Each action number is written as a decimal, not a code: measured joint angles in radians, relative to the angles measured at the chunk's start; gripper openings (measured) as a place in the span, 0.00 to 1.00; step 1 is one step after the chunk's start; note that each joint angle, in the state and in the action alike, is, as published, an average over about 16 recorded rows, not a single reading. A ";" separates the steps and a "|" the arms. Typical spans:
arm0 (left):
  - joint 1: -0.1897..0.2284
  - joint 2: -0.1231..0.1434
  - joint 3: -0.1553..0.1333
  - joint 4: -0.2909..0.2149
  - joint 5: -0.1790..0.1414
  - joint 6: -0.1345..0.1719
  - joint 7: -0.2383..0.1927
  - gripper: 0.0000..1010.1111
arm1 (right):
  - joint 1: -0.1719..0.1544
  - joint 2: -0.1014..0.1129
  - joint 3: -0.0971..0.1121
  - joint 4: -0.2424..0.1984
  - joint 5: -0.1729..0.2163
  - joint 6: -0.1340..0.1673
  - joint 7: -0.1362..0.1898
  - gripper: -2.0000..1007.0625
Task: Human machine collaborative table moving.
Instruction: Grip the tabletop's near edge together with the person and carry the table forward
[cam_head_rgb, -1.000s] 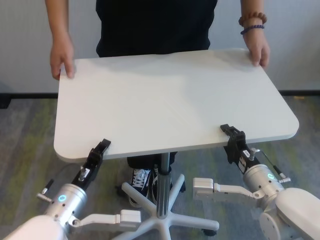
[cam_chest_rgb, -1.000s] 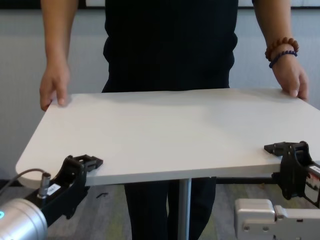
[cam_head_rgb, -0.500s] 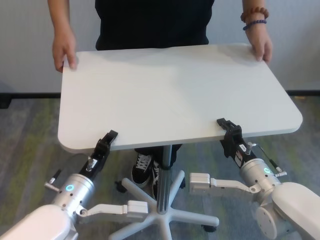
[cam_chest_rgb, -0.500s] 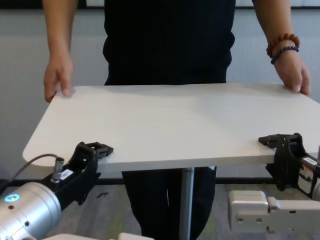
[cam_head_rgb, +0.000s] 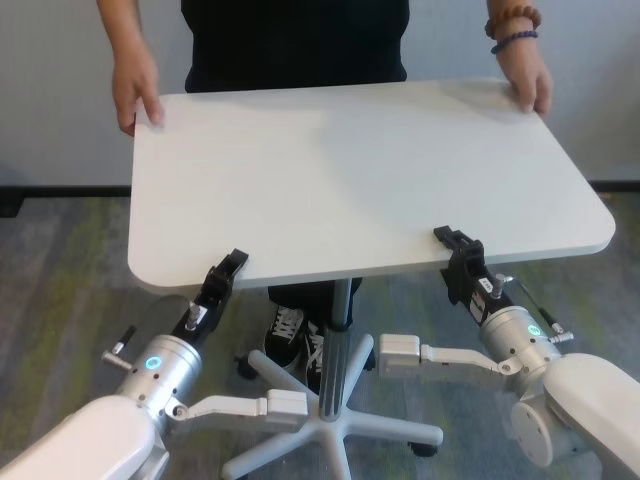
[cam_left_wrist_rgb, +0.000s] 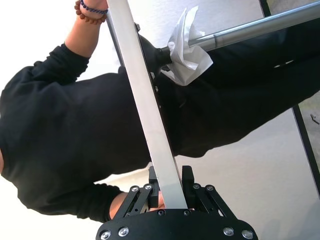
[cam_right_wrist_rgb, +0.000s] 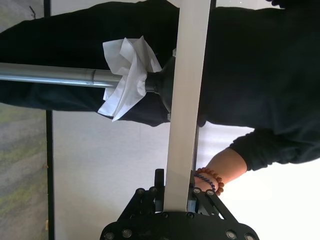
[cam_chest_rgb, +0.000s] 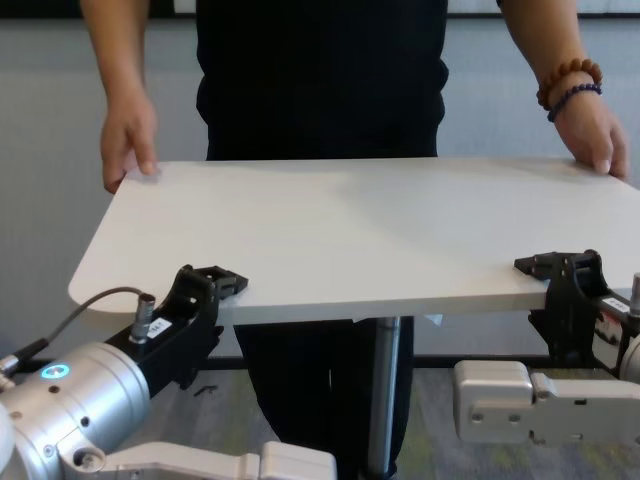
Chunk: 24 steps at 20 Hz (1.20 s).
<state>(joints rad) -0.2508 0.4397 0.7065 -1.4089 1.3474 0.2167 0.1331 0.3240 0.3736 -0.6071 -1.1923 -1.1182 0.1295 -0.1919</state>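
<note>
The table (cam_head_rgb: 360, 170) has a white top on a silver pole (cam_head_rgb: 338, 330) with a star base. My left gripper (cam_head_rgb: 230, 266) is shut on the table's near edge at the left, and its black fingers (cam_left_wrist_rgb: 156, 186) clamp the edge of the top (cam_left_wrist_rgb: 150, 120). At the near right my right gripper (cam_head_rgb: 452, 243) is shut on the same edge (cam_right_wrist_rgb: 185, 100). The human (cam_head_rgb: 295, 40), in black, stands at the far side with one hand (cam_head_rgb: 135, 90) on each far corner. Bead bracelets (cam_head_rgb: 512, 28) ring the wrist at the right.
The star base (cam_head_rgb: 330, 430) and the person's sneakers (cam_head_rgb: 285, 335) sit on grey carpet under the top. A crumpled white tissue (cam_right_wrist_rgb: 127, 75) is wedged where the pole meets the top's underside. A pale wall stands behind the person.
The table, my left gripper and the person's hands have shifted to the right and slightly away from me. Both grips hold as before.
</note>
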 joint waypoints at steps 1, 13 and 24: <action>-0.003 -0.002 0.002 0.003 0.000 0.001 0.000 0.29 | 0.002 -0.001 0.001 0.003 0.000 -0.001 -0.001 0.22; -0.040 -0.036 0.019 0.054 0.002 0.010 0.010 0.29 | 0.037 -0.020 0.004 0.065 -0.002 -0.019 -0.021 0.22; -0.079 -0.088 0.038 0.141 0.002 0.020 0.040 0.29 | 0.081 -0.043 -0.007 0.144 0.005 -0.042 -0.048 0.22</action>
<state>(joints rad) -0.3300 0.3521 0.7449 -1.2683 1.3496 0.2365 0.1732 0.4051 0.3306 -0.6145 -1.0478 -1.1132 0.0870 -0.2400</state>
